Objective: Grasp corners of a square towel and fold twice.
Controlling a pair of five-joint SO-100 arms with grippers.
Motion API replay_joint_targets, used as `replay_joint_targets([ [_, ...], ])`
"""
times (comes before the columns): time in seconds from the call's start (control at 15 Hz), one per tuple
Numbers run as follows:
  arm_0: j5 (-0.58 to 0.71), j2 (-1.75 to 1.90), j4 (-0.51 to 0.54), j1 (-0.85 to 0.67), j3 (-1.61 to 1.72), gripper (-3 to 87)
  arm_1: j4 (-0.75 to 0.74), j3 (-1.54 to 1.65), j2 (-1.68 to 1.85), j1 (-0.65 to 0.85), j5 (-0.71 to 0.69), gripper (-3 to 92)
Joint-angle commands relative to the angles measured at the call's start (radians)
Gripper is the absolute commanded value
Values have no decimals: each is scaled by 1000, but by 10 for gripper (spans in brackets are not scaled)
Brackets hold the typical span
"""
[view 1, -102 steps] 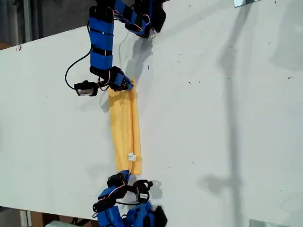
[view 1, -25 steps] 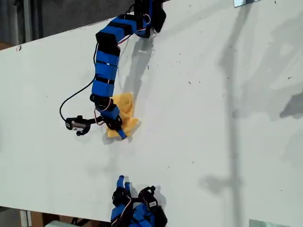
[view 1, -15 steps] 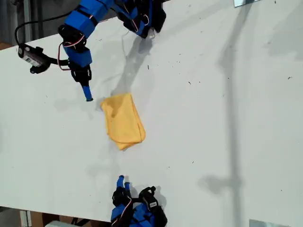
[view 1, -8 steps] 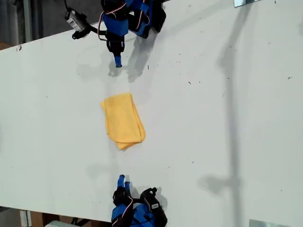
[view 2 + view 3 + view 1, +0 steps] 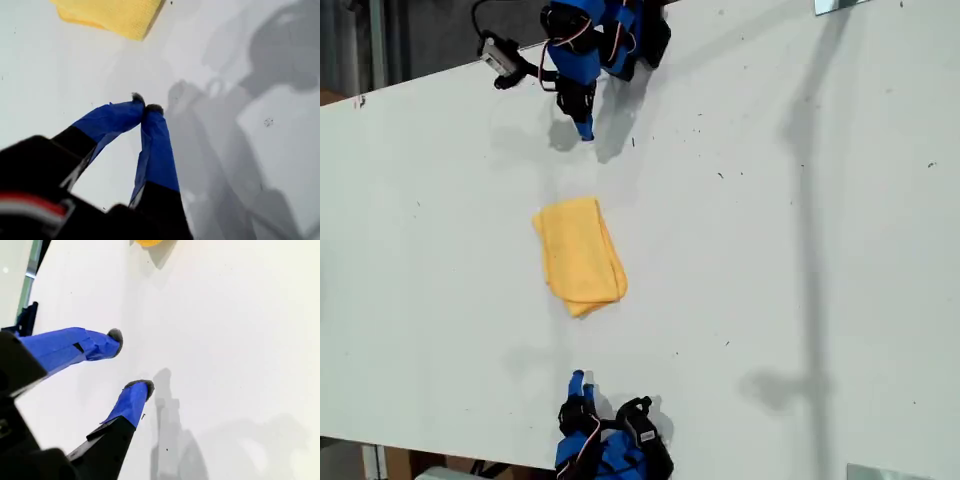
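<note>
The towel [image 5: 578, 255] lies folded into a small yellow-orange pad on the white table [image 5: 770, 250], left of centre in the exterior view, with nothing holding it. My first gripper [image 5: 585, 130] hangs near the table's far edge at the exterior view's top, shut and empty, well apart from the towel. The first wrist view shows its fingertips [image 5: 146, 104] touching, with the towel's edge [image 5: 110, 15] beyond them. My second gripper [image 5: 580, 383] sits at the exterior view's bottom, open and empty [image 5: 129, 364]. Only a tip of the towel [image 5: 150, 242] shows ahead of it.
Both arm bases stand at the table's edges: one [image 5: 630, 30] at the exterior view's top, one [image 5: 615, 455] at its bottom. Soft shadows fall across the table to the exterior view's right. Dark floor shows beyond the table's upper-left edge [image 5: 420, 40].
The towel was a long strip held at both ends. My first gripper folded its end over, released it and swung back toward its base. My second gripper let go and withdrew.
</note>
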Motion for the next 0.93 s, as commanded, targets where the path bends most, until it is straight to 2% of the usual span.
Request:
replay_joint_targets([
  [0.0,2,6,12,12,-3,157,-106,-17,-23,-44,-3,0],
  [0.07,2,6,12,9,-3,157,-204,-83,-130,-63,-41,73],
  [0.13,2,6,12,2,-3,157,-267,-212,-382,-54,-60,100],
  [0.2,0,6,12,3,-3,156,-376,-345,-689,-60,-103,100],
  [0.33,2,6,12,-2,-2,154,-456,-646,-1218,-48,-169,104],
  [0.47,3,6,12,3,-2,153,-347,-927,-1482,15,-222,87],
  [0.67,6,6,12,5,-2,151,-106,-1404,-1911,75,-301,132],
  [0.87,6,6,12,6,-2,146,-89,-1551,-2060,98,-336,171],
])
